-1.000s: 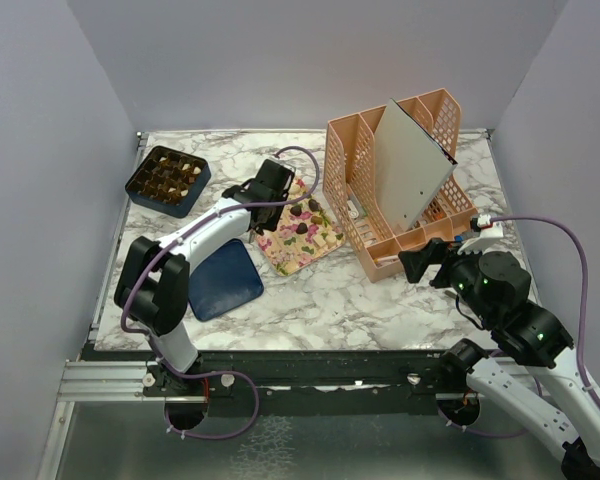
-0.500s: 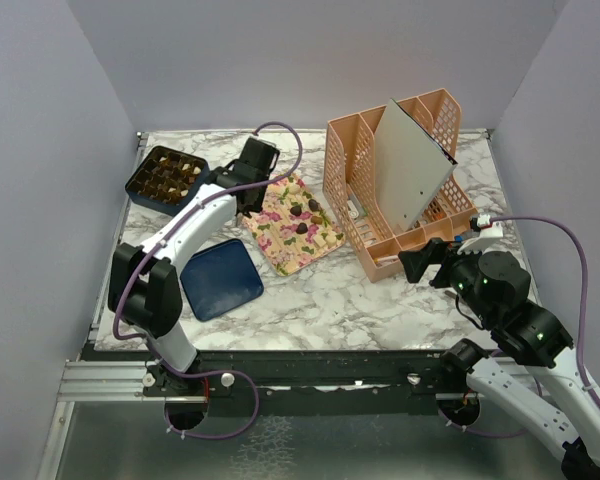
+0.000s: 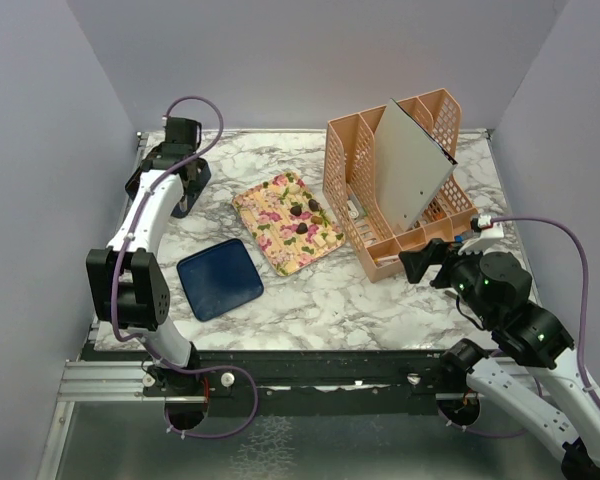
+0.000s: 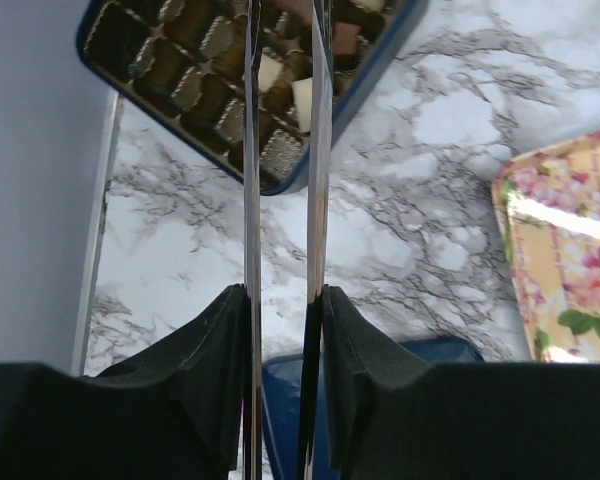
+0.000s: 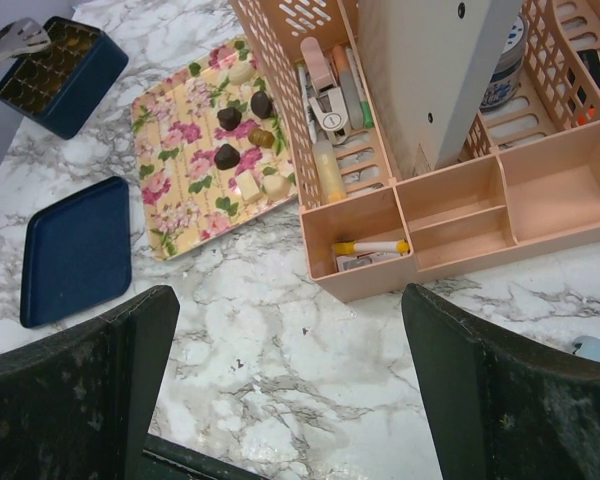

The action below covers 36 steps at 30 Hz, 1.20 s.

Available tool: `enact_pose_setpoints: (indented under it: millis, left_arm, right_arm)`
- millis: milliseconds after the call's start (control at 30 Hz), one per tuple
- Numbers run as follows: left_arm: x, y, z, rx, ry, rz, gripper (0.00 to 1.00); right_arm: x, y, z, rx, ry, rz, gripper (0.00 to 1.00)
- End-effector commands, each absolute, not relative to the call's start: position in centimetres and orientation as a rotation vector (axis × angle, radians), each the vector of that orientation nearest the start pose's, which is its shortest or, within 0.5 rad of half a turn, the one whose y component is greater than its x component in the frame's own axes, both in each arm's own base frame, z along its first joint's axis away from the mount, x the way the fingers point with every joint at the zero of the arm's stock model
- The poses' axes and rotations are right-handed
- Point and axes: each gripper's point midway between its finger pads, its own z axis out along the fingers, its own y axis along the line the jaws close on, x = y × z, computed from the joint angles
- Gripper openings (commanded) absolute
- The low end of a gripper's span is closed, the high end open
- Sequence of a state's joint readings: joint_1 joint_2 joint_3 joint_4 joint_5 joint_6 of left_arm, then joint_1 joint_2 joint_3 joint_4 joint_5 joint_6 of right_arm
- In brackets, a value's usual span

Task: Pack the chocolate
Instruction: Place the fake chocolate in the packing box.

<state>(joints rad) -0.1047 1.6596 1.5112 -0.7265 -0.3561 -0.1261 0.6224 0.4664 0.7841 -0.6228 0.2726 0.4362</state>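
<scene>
Several chocolate pieces (image 3: pixel 302 212) (image 5: pixel 242 125), dark and cream, lie on a floral tray (image 3: pixel 270 205). More chocolate fills the gridded cells of the dark blue box (image 4: pixel 375 60) (image 5: pixel 70 85) at the back left. In the top view my left arm hides most of that box. My left gripper (image 4: pixel 285 300) (image 3: pixel 175 175) is shut on thin metal tongs (image 4: pixel 317 150), whose tips reach over the box's near corner. I cannot tell whether a piece sits between the tips. My right gripper (image 5: pixel 285 340) (image 3: pixel 420 262) hangs open over bare marble at the right.
The blue lid (image 3: pixel 220 278) (image 5: pixel 75 250) lies flat near the front left. A peach desk organizer (image 3: pixel 400 190) holding a grey board (image 3: pixel 410 165) and small supplies stands at the back right. Grey walls close in the table.
My left arm has swung left from the floral tray to over the blue box, carrying the tongs. The right arm has not moved.
</scene>
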Motion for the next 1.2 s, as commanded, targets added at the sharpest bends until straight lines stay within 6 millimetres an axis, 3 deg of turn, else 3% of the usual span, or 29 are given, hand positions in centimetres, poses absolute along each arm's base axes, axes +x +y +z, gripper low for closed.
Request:
enact_pose_setpoints:
  millis: [0,167,400,767,1167]
  left_arm:
    - [42.1,4.1,20.7,-0.298,2.345,0.315,0.35]
    - [42.1,6.4,19.8,-0.389,2.351,0.324,0.35]
    - [43.1,7.6,18.6,-0.436,2.346,0.312,0.36]
    - [44.0,8.9,17.3,-0.482,2.351,0.316,0.39]
    - [44.0,8.7,17.2,-0.476,2.358,0.292,0.44]
  right_arm:
    - [20.0,10.2,26.0,0.016,1.864,0.458,0.99]
    - [20.1,10.3,25.8,0.009,1.871,0.459,0.99]
    - [19.9,10.0,26.1,0.018,1.857,0.458,0.99]
    - [19.9,10.0,26.2,0.018,1.857,0.458,0.99]
    - [19.9,10.0,26.1,0.019,1.861,0.457,0.99]
